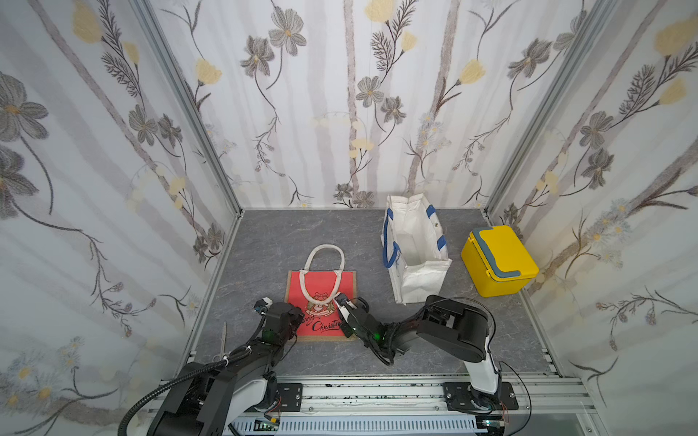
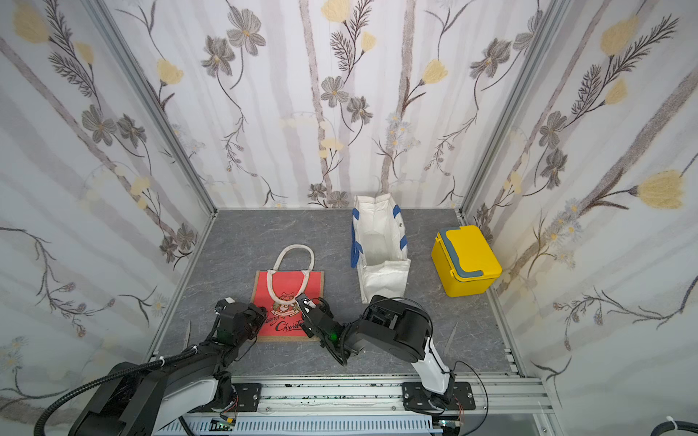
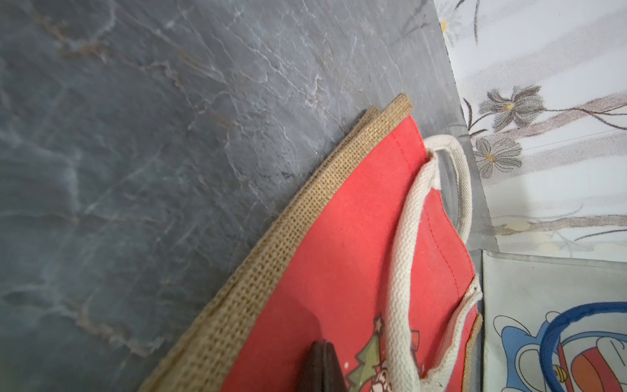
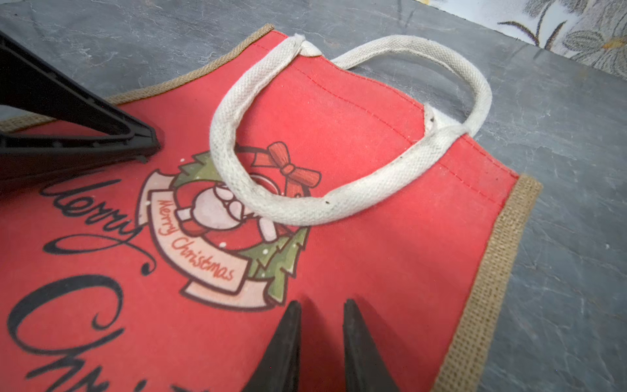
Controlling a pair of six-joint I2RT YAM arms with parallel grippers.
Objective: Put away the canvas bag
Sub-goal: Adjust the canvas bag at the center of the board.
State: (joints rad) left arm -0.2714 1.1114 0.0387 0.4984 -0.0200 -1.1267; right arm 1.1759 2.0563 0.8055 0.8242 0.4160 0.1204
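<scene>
The canvas bag (image 1: 321, 281) (image 2: 289, 281) lies flat on the grey table, red with burlap edges and a Christmas print. One white handle (image 1: 325, 249) loops past its top edge; the other handle (image 4: 271, 207) lies on its red face. My left gripper (image 3: 323, 344) (image 1: 298, 321) is shut, its tips pressed on the red cloth near the bag's left edge (image 3: 271, 271). My right gripper (image 4: 322, 303) (image 1: 340, 300) (image 2: 302, 300) hovers over the bag's right half, jaws slightly apart with only red cloth showing between them. The left gripper's tip (image 4: 149, 142) also shows in the right wrist view.
A white bag with blue handles (image 1: 415, 241) (image 2: 381, 241) stands open at the back right, its cartoon side (image 3: 543, 288) close to the canvas bag. A yellow lidded box (image 1: 498, 260) (image 2: 466, 260) sits by the right wall. Flowered walls close in three sides.
</scene>
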